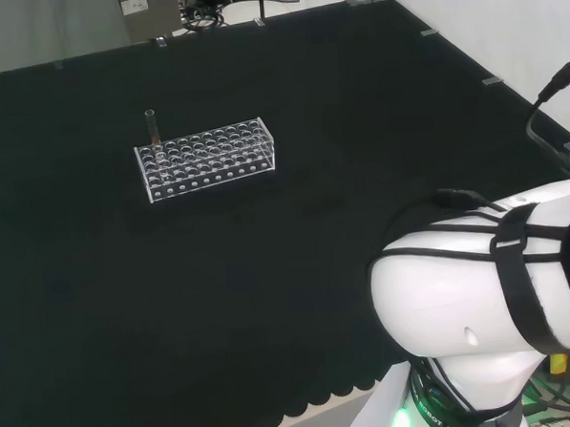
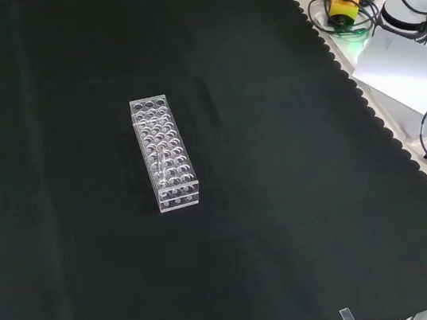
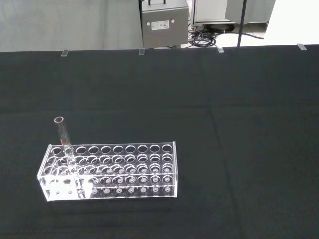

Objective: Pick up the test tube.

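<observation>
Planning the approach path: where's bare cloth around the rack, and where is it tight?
Bare black cloth lies on every side of the clear rack. In the head view, the broadest patch runs between the rack and the arm's white link. The one tight spot is the rack's left end in that view, where the test tube stands in a hole near the end.

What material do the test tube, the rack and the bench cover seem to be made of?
Test tube: clear glass or plastic; the rack shows through it, and which of the two cannot be told.
Rack: probably clear, glossy acrylic; see-through plates with bright edges and rows of round holes.
Cloth: black matte fabric; no shine, faint creases, a scalloped cut edge.
</observation>
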`<state>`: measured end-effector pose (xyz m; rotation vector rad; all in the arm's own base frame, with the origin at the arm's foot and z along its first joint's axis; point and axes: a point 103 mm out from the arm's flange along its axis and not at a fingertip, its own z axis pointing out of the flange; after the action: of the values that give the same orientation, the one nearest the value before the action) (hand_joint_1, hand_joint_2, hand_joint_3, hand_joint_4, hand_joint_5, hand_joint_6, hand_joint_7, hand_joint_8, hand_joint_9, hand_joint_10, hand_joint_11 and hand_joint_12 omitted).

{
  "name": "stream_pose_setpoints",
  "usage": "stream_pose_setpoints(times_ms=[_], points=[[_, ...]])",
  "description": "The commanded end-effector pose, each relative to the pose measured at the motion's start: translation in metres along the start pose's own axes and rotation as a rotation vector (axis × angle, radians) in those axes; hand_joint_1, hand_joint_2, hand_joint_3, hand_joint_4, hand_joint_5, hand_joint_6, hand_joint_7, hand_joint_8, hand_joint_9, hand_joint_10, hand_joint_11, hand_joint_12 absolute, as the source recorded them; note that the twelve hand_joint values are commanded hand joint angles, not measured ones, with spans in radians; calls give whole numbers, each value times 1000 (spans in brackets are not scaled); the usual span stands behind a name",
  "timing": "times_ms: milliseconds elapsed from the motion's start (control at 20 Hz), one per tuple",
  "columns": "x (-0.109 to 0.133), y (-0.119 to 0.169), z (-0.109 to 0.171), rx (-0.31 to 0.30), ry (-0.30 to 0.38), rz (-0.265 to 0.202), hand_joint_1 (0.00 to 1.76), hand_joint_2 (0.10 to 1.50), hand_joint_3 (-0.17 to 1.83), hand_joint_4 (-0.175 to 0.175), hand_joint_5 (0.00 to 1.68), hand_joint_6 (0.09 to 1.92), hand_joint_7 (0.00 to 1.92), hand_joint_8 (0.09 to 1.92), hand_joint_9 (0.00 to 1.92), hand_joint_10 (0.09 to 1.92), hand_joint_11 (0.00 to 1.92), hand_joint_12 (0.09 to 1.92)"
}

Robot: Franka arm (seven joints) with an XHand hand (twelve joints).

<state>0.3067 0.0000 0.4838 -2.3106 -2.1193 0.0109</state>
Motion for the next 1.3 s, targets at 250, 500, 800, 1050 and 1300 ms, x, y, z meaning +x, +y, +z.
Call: stream_pose_setpoints(times_ms=[250, 500, 800, 1050, 1300], points=[[3, 10, 0, -4, -7, -12, 446, 848, 350, -101, 84, 87, 4, 584, 5, 598, 1, 1217], [7, 32, 1, 2, 6, -46, 449, 864, 315, -102, 98, 87, 0, 640, 0, 649, 0, 1235], [22, 78, 5, 12, 3, -83, 635, 837, 280, -112, 165, 87, 42, 821, 1, 880, 0, 1414], [39, 119, 17, 40, 7, -123, 671, 829, 305, -121, 224, 87, 131, 877, 59, 970, 0, 1500], [55, 153, 35, 81, 10, -167, 672, 829, 316, -124, 244, 87, 167, 892, 90, 981, 0, 1516]])
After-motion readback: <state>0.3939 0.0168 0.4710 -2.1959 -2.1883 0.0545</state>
